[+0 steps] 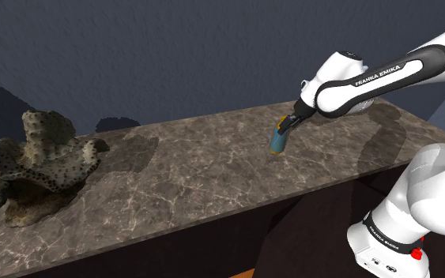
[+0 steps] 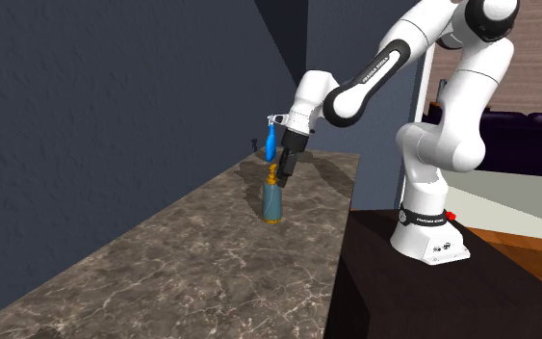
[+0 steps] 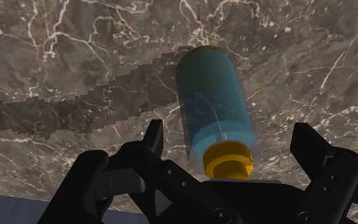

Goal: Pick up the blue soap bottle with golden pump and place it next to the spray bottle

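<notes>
Soap bottle (image 1: 277, 142) is stood upright on the marble bench (image 1: 197, 182), in the shoulder view's right half, directly under the hand (image 3: 228, 130). The fingers (image 3: 152, 137) are spread apart, one on each side of the golden pump (image 3: 229, 159), and nothing is clamped. The step is judged to be the grasp. The hand should be lowered a little so the blue body is caught rather than the pump head, centred, then closed squarely. A spray bottle (image 2: 271, 144) is seen just behind the hand, so the lift should be short and steered clear of it.
</notes>
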